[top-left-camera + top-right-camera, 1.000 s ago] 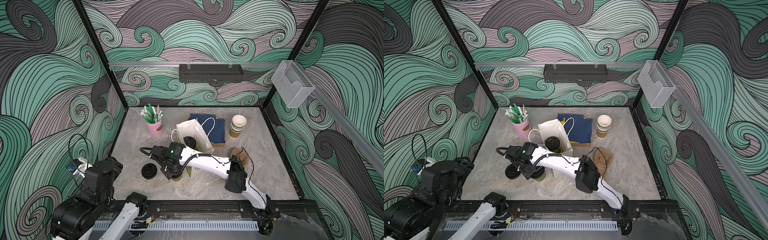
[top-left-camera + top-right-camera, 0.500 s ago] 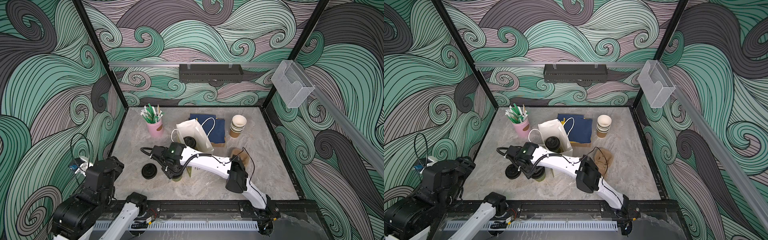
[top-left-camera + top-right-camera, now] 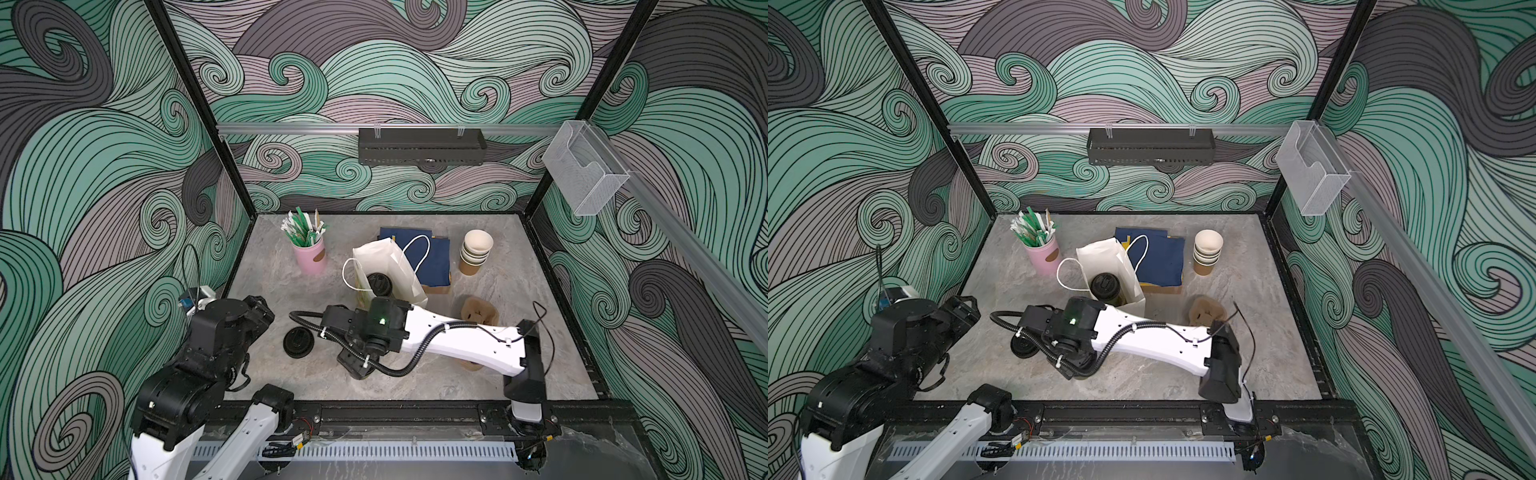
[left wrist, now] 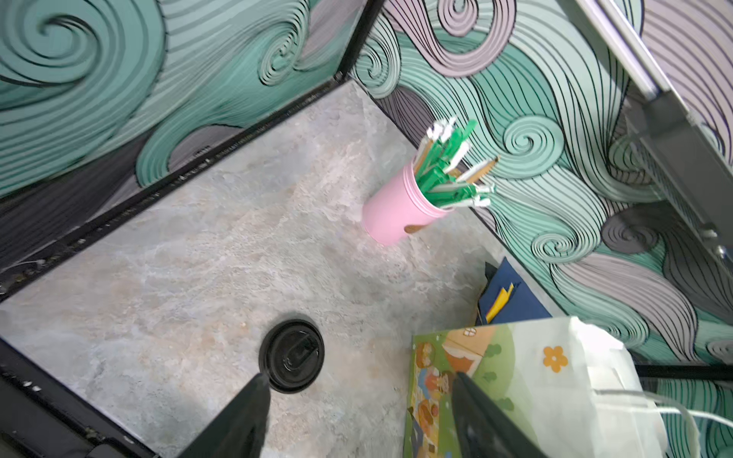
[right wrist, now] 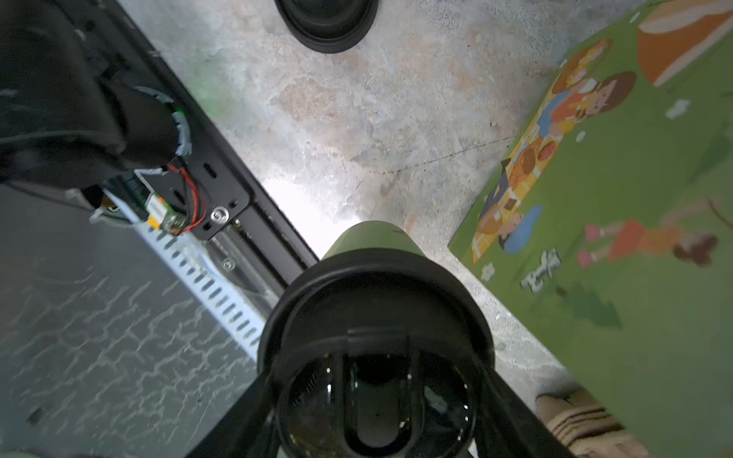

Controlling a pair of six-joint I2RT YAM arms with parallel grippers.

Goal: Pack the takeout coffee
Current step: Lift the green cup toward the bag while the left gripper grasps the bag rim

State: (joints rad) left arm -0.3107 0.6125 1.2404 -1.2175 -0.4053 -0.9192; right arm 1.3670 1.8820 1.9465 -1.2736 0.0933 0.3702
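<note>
One takeout coffee cup (image 5: 369,253), olive-green with a black sip lid, is lifted off the table in the right wrist view. My right gripper (image 5: 377,396) is shut on it, one finger on each side of the lid. In both top views the right wrist (image 3: 374,332) hides this cup. The other takeout coffee cup (image 3: 378,284) (image 3: 1106,286) stands inside the open white paper bag (image 3: 390,266) (image 3: 1100,253). My left gripper (image 4: 359,396) hangs open and empty at the left, above a loose black lid (image 4: 291,355) (image 3: 298,341).
A pink cup of stirrers (image 3: 311,253) stands at the back left. Navy napkins (image 3: 432,257) and a stack of lidless cups (image 3: 475,253) sit behind the bag. A brown cardboard piece (image 3: 478,311) lies partly beneath the right arm. The black front rail (image 3: 415,411) runs close in front of the held cup.
The right gripper's jaws have narrowed onto the lidded cup. The left arm has shifted slightly at the left edge.
</note>
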